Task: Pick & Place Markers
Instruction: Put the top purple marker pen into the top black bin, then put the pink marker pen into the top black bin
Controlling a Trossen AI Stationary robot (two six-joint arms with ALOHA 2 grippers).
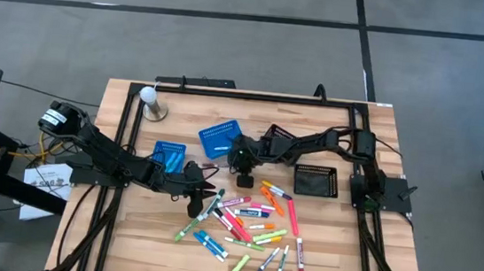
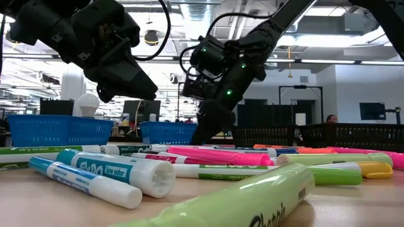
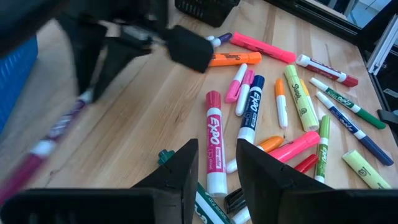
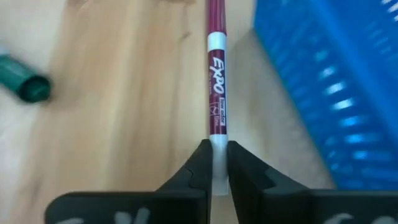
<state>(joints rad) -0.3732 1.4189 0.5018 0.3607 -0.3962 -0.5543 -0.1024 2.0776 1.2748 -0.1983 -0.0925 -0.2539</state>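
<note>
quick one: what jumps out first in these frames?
The bright heap of markers spread over the near middle of the table. Just behind the heap, the right gripper is shut on a maroon Expo marker beside a blue basket. The left gripper hovers open at the heap's left edge.

2 matte-black jointed arms (image 1: 124, 161) with looped black cables, green indicator lights, angular dark fingers (image 4: 189, 177)

Right pincer (image 4: 213, 165) clamped, left (image 3: 217, 163) parted.
</note>
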